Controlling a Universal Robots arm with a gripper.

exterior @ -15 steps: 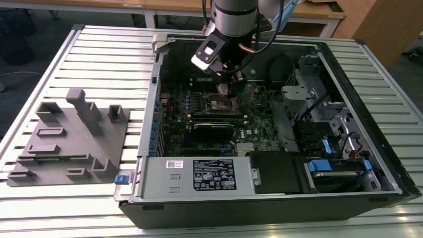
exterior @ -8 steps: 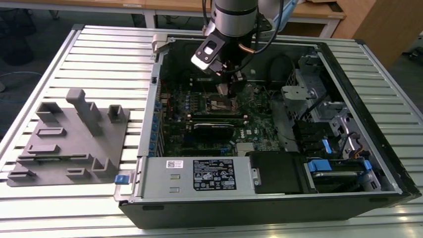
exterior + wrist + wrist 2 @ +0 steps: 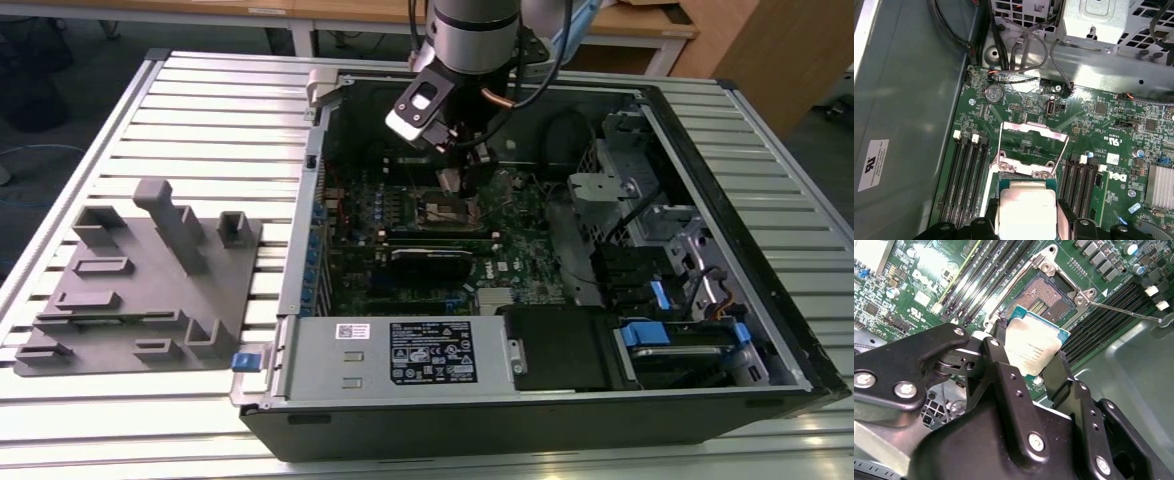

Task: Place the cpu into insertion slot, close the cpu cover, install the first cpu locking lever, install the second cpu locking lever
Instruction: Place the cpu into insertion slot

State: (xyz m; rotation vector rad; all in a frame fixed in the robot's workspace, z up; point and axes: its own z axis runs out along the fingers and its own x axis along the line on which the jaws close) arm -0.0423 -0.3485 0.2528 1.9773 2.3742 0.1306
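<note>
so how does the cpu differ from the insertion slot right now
The cpu has a pale silvery top; the insertion slot is dark with gold contacts. The cpu is clamped in the gripper; the insertion slot is set in the green circuit board, empty. Both are square.

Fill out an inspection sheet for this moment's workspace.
Surface: slatted metal table carrying an open computer case.
Job's things: cpu held just over the insertion slot, not seated; cpu cover swung open.
Clutter: grey fixture block at the exterior view's left.
Grippers: gripper shut on the cpu.
Cables: black cables inside the case, away from the slot.
Surroundings: wooden desks behind.
</note>
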